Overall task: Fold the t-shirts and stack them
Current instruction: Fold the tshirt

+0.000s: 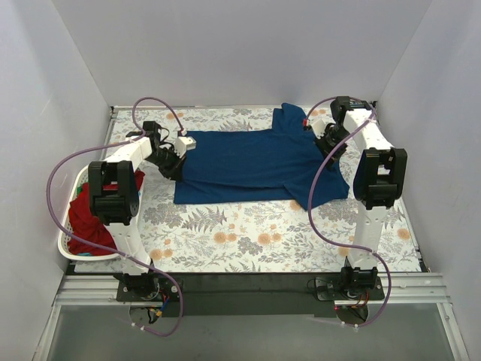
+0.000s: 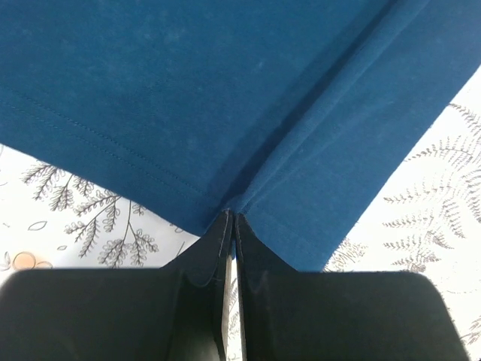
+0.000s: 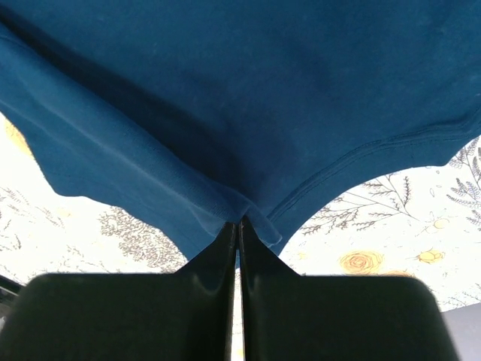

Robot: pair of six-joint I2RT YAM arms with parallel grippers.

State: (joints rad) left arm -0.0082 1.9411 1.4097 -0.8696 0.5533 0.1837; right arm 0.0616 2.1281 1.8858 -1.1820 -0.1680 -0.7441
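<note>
A large navy blue t-shirt [image 1: 252,162] lies spread across the back of the table. My left gripper [image 1: 174,165] is shut on its left hem; the left wrist view shows the cloth [image 2: 225,113] pinched between the black fingers [image 2: 255,263]. My right gripper [image 1: 322,141] is shut on the shirt's right end near the sleeve; the right wrist view shows the cloth [image 3: 248,98] bunched at the fingers [image 3: 259,256]. A red t-shirt [image 1: 94,226] lies in the white basket [image 1: 66,252] at the left, with a sliver of teal cloth [image 1: 89,255] under it.
The grey-and-orange floral table cover [image 1: 248,233] spans the table. White walls close in the back and both sides. Purple cables [image 1: 56,169] loop off both arms. The black mounting rail [image 1: 248,284] runs along the near edge.
</note>
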